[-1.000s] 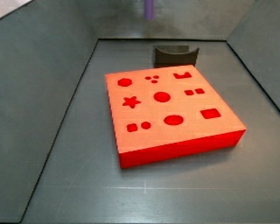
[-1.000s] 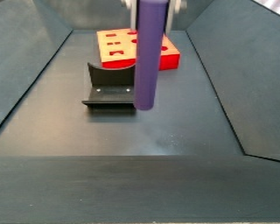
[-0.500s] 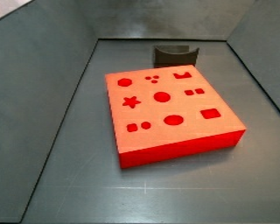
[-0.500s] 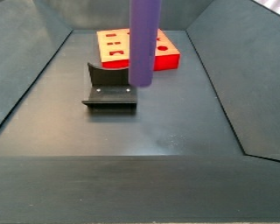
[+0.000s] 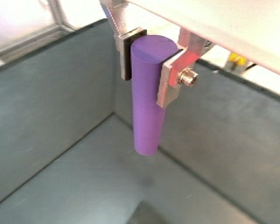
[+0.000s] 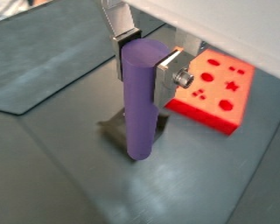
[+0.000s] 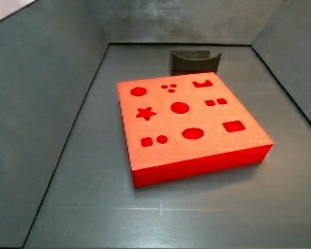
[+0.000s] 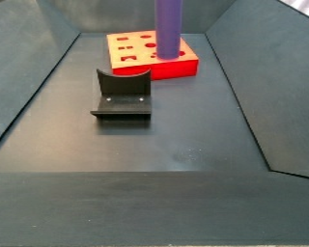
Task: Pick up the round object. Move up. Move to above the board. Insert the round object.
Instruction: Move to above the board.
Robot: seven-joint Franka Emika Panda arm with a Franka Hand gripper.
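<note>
My gripper (image 5: 152,52) is shut on the round object, a slim purple peg (image 5: 147,96), and holds it upright by its top end, high above the floor. It shows the same way in both wrist views, gripper (image 6: 147,59) and peg (image 6: 139,105). In a side view only the peg's lower part (image 8: 169,26) shows, hanging in front of the board; the gripper is out of frame there. The board, a thick red-orange block with darker shaped cutouts (image 7: 187,122), lies on the floor; it also shows in a side view (image 8: 138,53) and in a wrist view (image 6: 220,87).
The fixture, a dark L-shaped bracket on a base plate (image 8: 123,95), stands on the floor close to the board; it also shows in a side view (image 7: 194,60) and under the peg in a wrist view (image 6: 116,129). Sloping grey walls (image 7: 42,68) ring the floor.
The peg has risen in the gripper's hold and moved away from over the fixture towards the board. It has left one side view entirely.
</note>
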